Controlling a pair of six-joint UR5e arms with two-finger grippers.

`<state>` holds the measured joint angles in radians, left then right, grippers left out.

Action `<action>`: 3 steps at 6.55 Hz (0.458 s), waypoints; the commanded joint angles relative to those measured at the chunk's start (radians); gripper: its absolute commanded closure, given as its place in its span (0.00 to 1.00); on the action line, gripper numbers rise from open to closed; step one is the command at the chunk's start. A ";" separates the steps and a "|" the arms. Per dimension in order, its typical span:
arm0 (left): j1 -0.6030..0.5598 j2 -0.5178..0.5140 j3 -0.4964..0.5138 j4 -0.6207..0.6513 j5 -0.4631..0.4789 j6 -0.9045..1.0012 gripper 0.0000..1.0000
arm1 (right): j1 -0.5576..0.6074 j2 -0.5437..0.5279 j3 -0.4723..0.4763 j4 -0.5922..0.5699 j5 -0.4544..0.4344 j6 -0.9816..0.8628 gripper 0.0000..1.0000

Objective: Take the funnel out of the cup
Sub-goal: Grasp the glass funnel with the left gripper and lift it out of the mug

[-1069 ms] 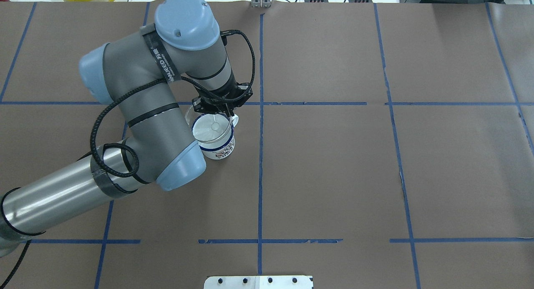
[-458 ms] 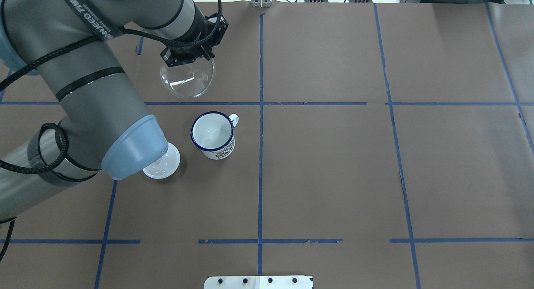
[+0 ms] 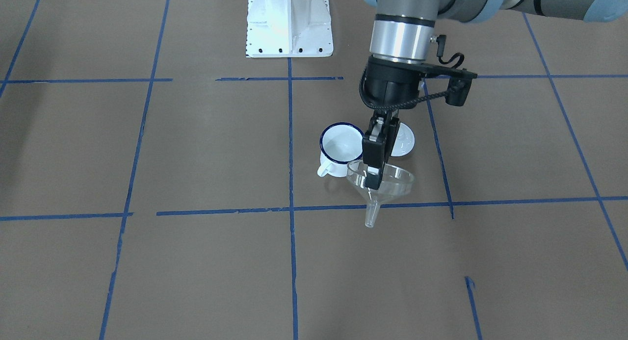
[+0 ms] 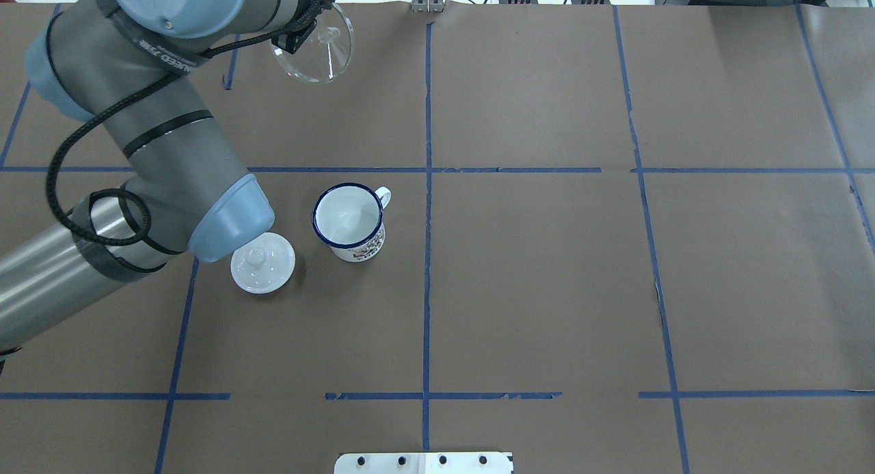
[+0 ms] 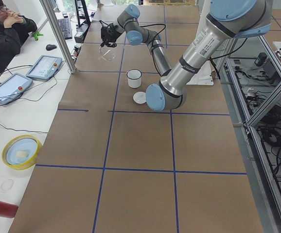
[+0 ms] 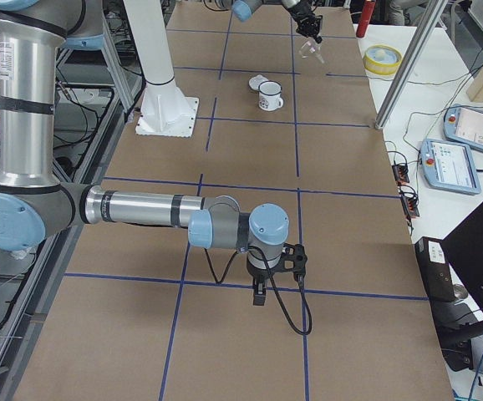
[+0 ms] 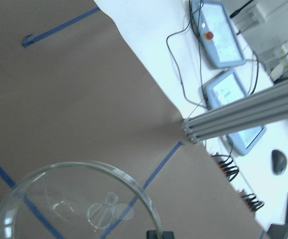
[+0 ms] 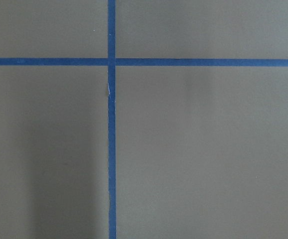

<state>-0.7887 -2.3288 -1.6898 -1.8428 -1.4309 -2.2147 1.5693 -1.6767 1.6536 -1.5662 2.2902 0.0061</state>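
The clear funnel [image 3: 392, 180] hangs in the air, spout down, pinched at its rim by my left gripper [image 3: 374, 179], which is shut on it. It is clear of the cup and held over the table's far part, left of the centre line in the overhead view [image 4: 318, 46]. The left wrist view shows its round rim and spout [image 7: 79, 204] from above. The white cup [image 4: 348, 221] with the dark blue rim stands upright and empty, handle to the far right [image 3: 338, 146]. My right gripper [image 6: 258, 292] hovers low over bare table, far from the cup; it is open.
A white round lid with a knob [image 4: 263, 263] lies left of the cup, close under my left arm's elbow. The white robot base plate [image 3: 288, 26] stands at the near edge. Blue tape lines grid the brown table. Tablets and cables lie beyond the far edge [image 7: 223, 35].
The funnel has been lifted out of the cup by my left gripper and carried away toward the table's far edge. The arm swung up, uncovering the white lid.
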 commanded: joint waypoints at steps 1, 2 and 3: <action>-0.001 0.043 0.257 -0.309 0.149 -0.147 1.00 | 0.000 0.000 0.000 0.000 0.000 0.000 0.00; 0.002 0.127 0.298 -0.451 0.159 -0.146 1.00 | 0.000 0.000 0.000 0.000 0.000 0.000 0.00; 0.014 0.167 0.355 -0.532 0.161 -0.143 1.00 | 0.000 0.000 0.000 0.000 0.000 0.000 0.00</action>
<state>-0.7837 -2.2112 -1.3939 -2.2728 -1.2790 -2.3557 1.5693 -1.6766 1.6536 -1.5662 2.2902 0.0061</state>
